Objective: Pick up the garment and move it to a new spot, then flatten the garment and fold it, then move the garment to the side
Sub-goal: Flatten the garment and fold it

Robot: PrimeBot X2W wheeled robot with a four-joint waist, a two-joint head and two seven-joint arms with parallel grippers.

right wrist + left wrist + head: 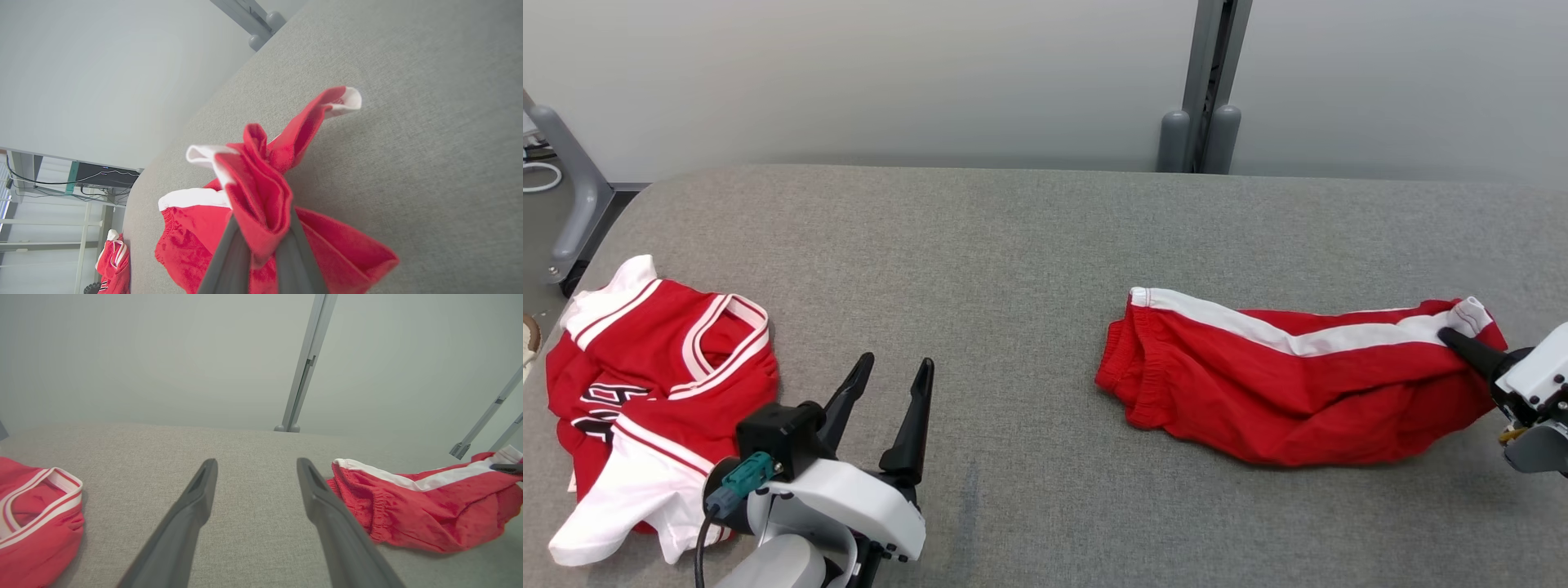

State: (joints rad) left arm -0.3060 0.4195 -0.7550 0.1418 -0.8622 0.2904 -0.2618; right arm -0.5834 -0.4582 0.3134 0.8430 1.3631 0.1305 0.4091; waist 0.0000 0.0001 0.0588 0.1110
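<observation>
At the right edge of the counter (1013,245), the right gripper (1448,334) has its fingers pinching the bunched shorts (1290,384). Judging by this, flattening, folding and setting aside are left. The left gripper (896,361) has its fingers spread, empty.

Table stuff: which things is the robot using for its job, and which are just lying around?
For the job: red shorts, pinched at one end by the shut right tool; open left tool, holding nothing; grey table.
Just lying about: red and white jersey at the table's left; grey post behind.
</observation>
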